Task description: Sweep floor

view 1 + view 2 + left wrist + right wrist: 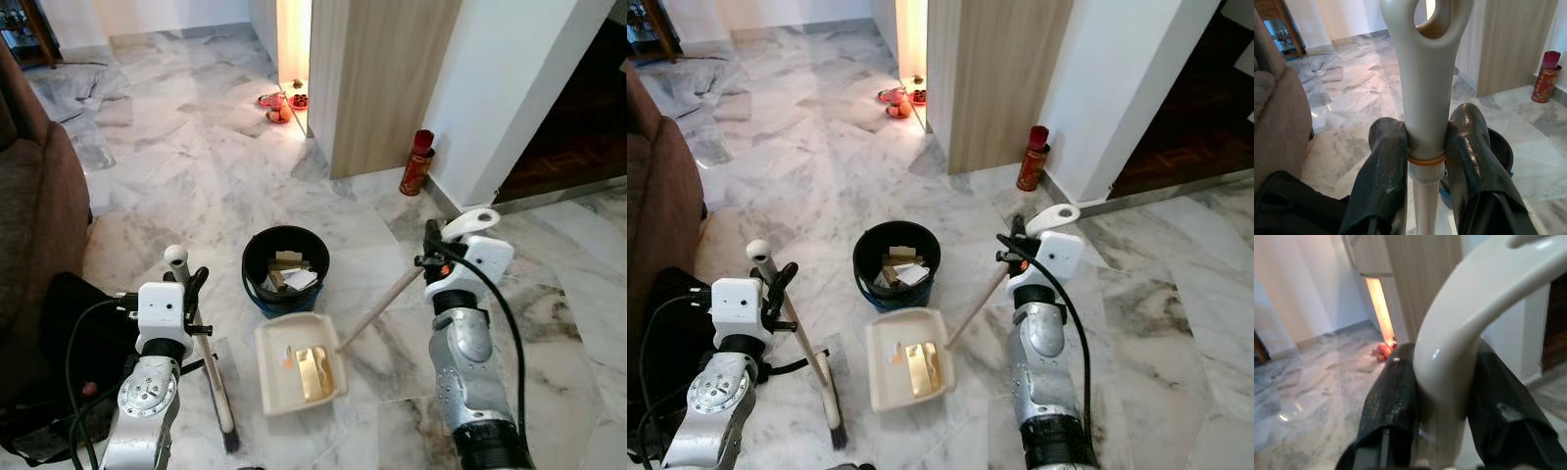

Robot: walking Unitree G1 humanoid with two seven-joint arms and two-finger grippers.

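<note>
Left eye view shows both tools in hand over the marble floor (196,166). The left end effector (189,284) is clamped on the broom handle (177,262) just below its rounded, holed top; the left wrist view shows both black fingers (1382,171) pressed against the pale shaft. From that end effector the broom runs down and slightly toward the robot to its dark bristles (229,436), which rest on the floor.

The right end effector (431,257) is closed around the cream loop grip of the dustpan handle (377,309); the right wrist view shows the fingers (1396,406) squeezing the curved grip from both sides. Below and inward of this end effector, at the far end of the slanted stick, lies the cream dustpan (297,360), flat on the floor with a golden wrapper (314,372) and a small orange scrap inside.

Just beyond the pan, between the two end effectors, stands a black bin (285,266) already holding paper rubbish. A red can (416,163) stands well beyond the right end effector by the wall.

Collecting seems largely done: debris sits in the pan, and the step in hand looks like emptying it. The next move probably calls for lifting the pan by its long handle, keeping it level until its lip is over the bin, then tipping it. The long stick gives little control, so the wrapper could slide out early.
</note>
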